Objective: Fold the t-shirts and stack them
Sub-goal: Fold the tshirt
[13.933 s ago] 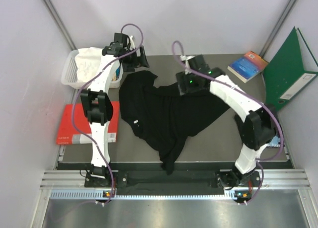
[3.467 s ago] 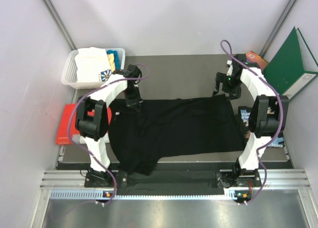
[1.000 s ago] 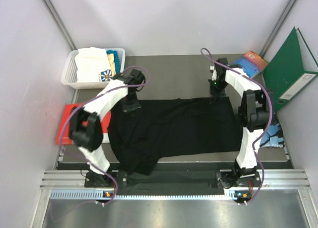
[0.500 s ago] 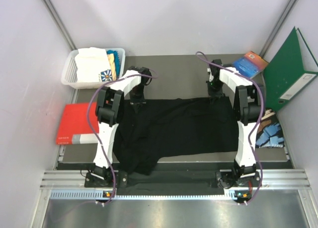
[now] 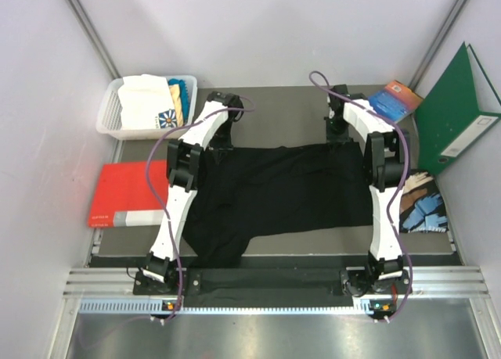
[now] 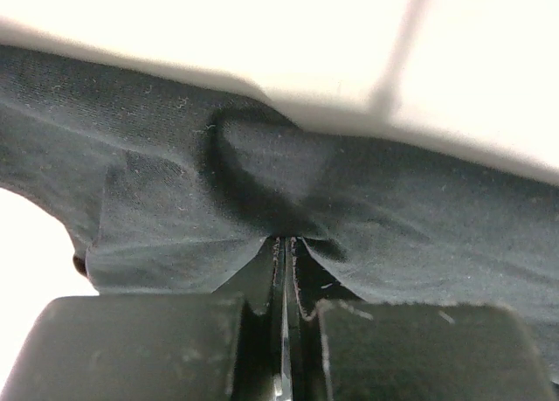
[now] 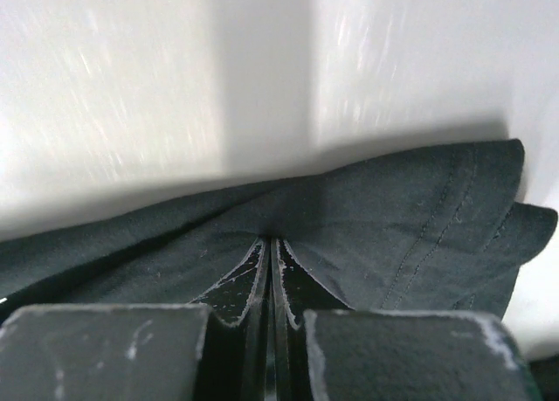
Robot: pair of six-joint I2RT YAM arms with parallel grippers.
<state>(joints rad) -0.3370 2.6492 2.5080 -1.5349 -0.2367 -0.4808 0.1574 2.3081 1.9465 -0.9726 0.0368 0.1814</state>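
The black t-shirt [image 5: 282, 187] stretches between the left pincer [image 6: 284, 244] and right pincer [image 7: 269, 244], each clamped on its far edge.

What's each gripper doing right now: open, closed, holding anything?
Left gripper: closed on the black shirt.
Right gripper: closed on the same black shirt.

No readable text, blue book [image 5: 394, 101] print too small, white shirt [image 5: 145, 101] emblem possibly lettered, illegible
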